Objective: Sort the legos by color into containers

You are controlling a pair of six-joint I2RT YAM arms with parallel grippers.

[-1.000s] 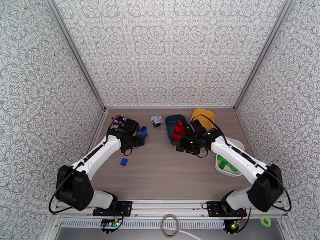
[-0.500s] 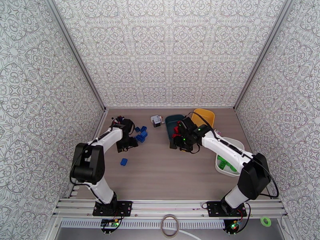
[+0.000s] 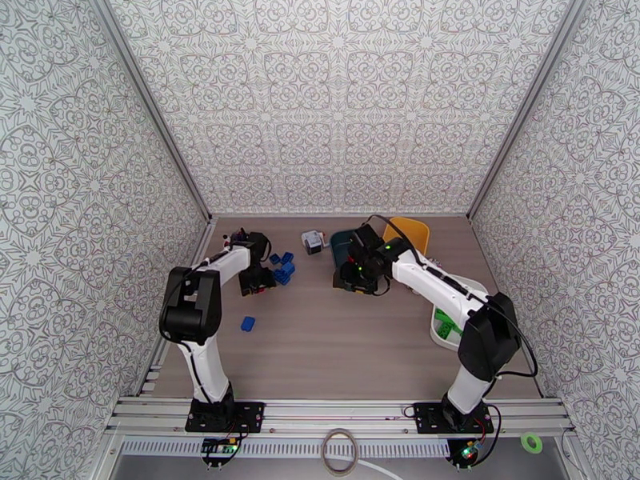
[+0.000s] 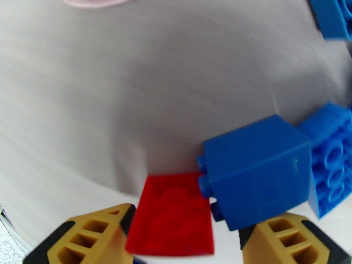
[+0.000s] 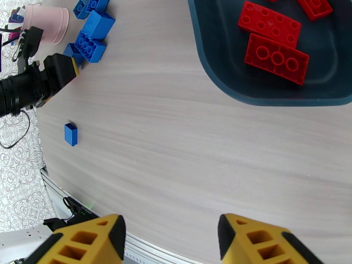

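Both jaws apart: left end effector (image 4: 187, 227) straddles red lego (image 4: 169, 216), right end effector (image 5: 169, 229) empty.

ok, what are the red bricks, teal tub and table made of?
Red bricks: likely hard moulded plastic, semi-gloss; crisp studs, even colour.
Teal tub: probably plastic, smooth satin; rounded wall, soft sheen.
Table: pale wood-grain, matte; laminate or wood, can't tell.

Patterned grey-white walls (image 3: 336, 98) on three sides; pale wood-grain table (image 3: 336, 354); metal rail (image 3: 336, 410) along near edge.
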